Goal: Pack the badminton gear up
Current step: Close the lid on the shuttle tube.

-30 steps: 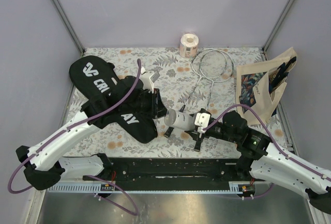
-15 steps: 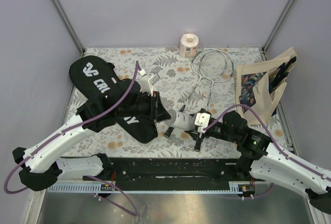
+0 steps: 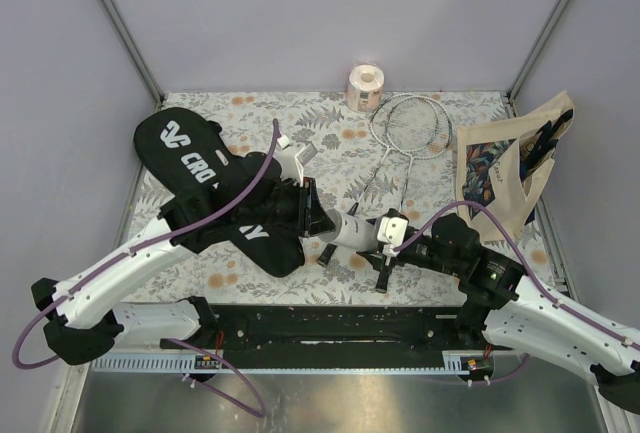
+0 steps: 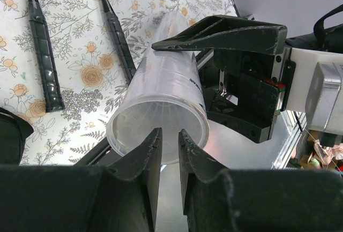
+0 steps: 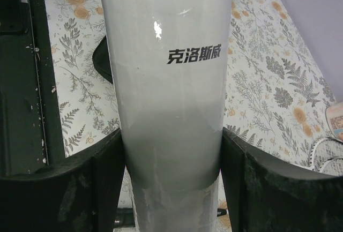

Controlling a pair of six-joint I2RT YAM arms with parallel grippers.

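**Top view.** White tube (image 3: 347, 226) lies roughly level, held well above the near middle of the floral counter (image 3: 330, 148). It is the reference for all places below.
- Right gripper (image 3: 364, 235): jaws clamped on the tube from its right-hand end.
- Left gripper (image 3: 316, 211): right at the tube's left end, between the tube and the black racket bag (image 3: 190, 158).
- The bag lies flat to the tube's left and runs away toward the far left corner. Part of its white lettering is covered by the left arm.
- Two rackets (image 3: 404, 129) lie beyond the tube, a little to its right, heads far and handles pointing back toward it.
- Beige tote bag (image 3: 497, 168) is well apart to the tube's right.
- Paper roll (image 3: 364, 86) is beyond the tube at the far edge.

**Left wrist view.** The tube's open mouth faces this camera.
- Left jaws stand nearly together just in front of the lower rim, with a slim gap between them. Nothing can be seen gripped in that gap.
- One right jaw lies across the top of the tube.
- Two black handles lie on the counter past the tube.

**Right wrist view.** The tube fills the space between both jaws, pressed on each side. Black printed characters show on its wall.
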